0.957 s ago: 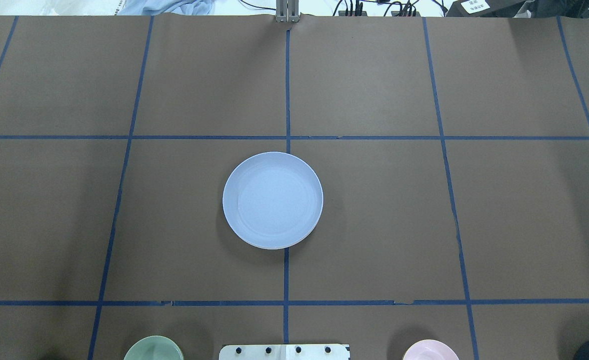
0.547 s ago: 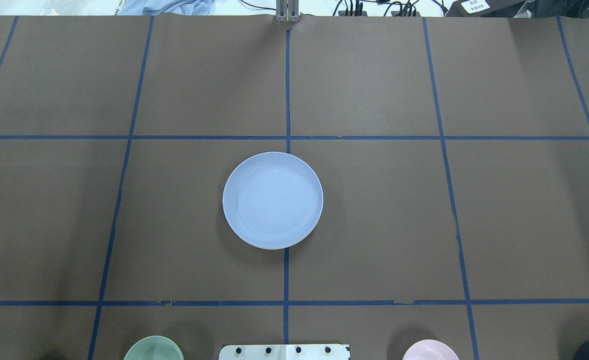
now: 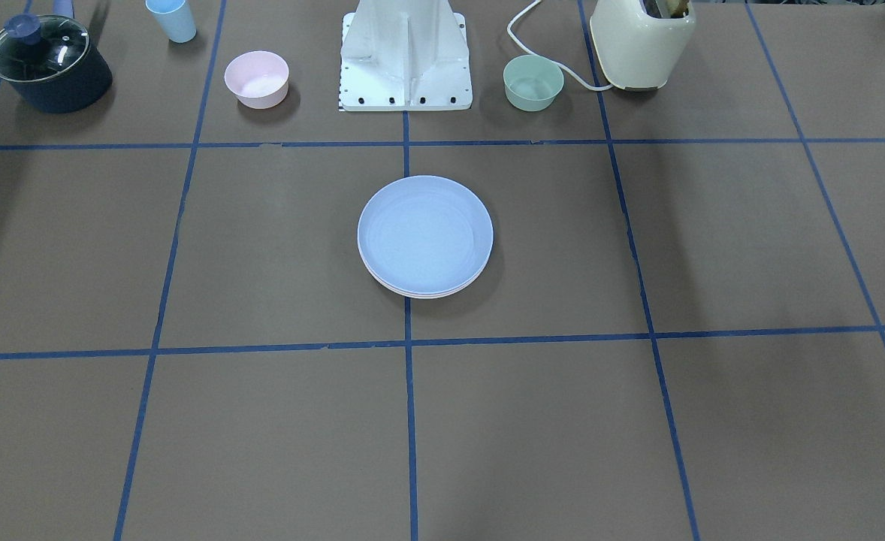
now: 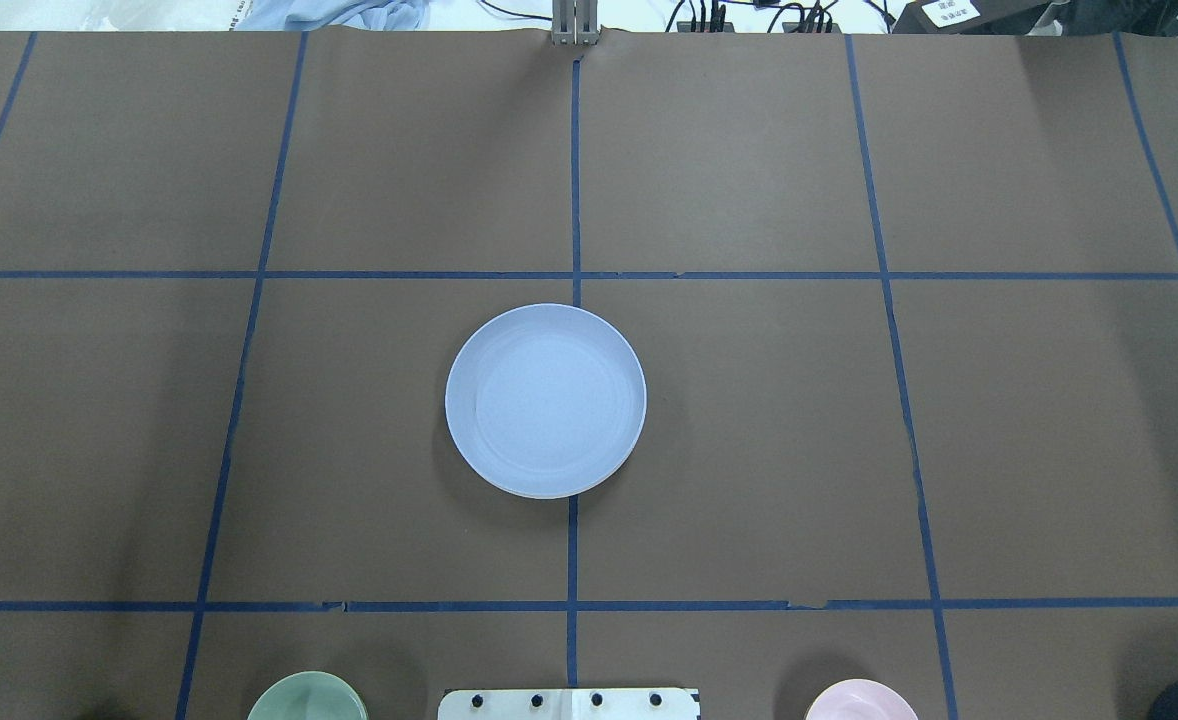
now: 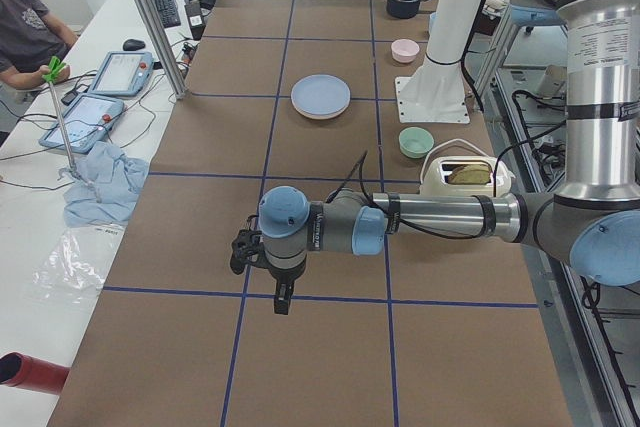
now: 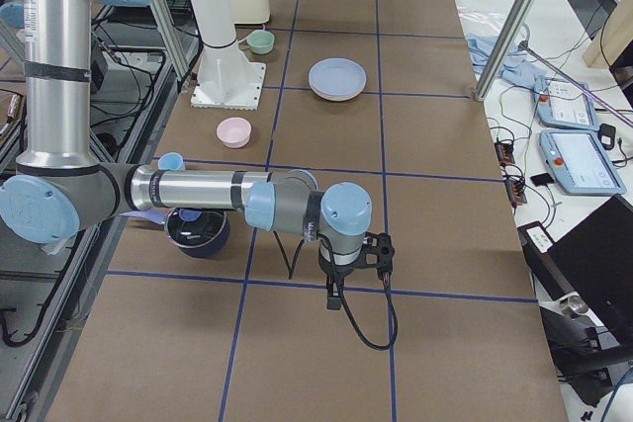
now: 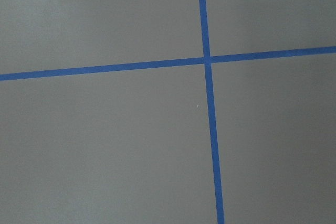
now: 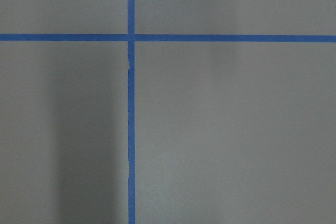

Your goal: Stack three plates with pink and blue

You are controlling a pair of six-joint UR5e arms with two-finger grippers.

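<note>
The pale blue plate (image 4: pixel 545 400) lies at the middle of the table, on top of a stack. It also shows in the front view (image 3: pixel 425 233). Under its near edge there, thin pale rims (image 3: pixel 424 294) of lower plates peek out; I cannot tell their colours for sure. No separate pink or cream plate shows anywhere. My left gripper (image 5: pixel 283 299) hangs over the table far from the stack and shows only in the left side view. My right gripper (image 6: pixel 334 298) shows only in the right side view. I cannot tell whether either is open or shut.
Along the robot's edge stand a small pink bowl (image 3: pixel 256 77), a small green bowl (image 3: pixel 533 81), a lidded dark pot (image 3: pixel 48 64), a light blue cup (image 3: pixel 172 19), a cream toaster (image 3: pixel 641 41) and the white robot base (image 3: pixel 405 56).
</note>
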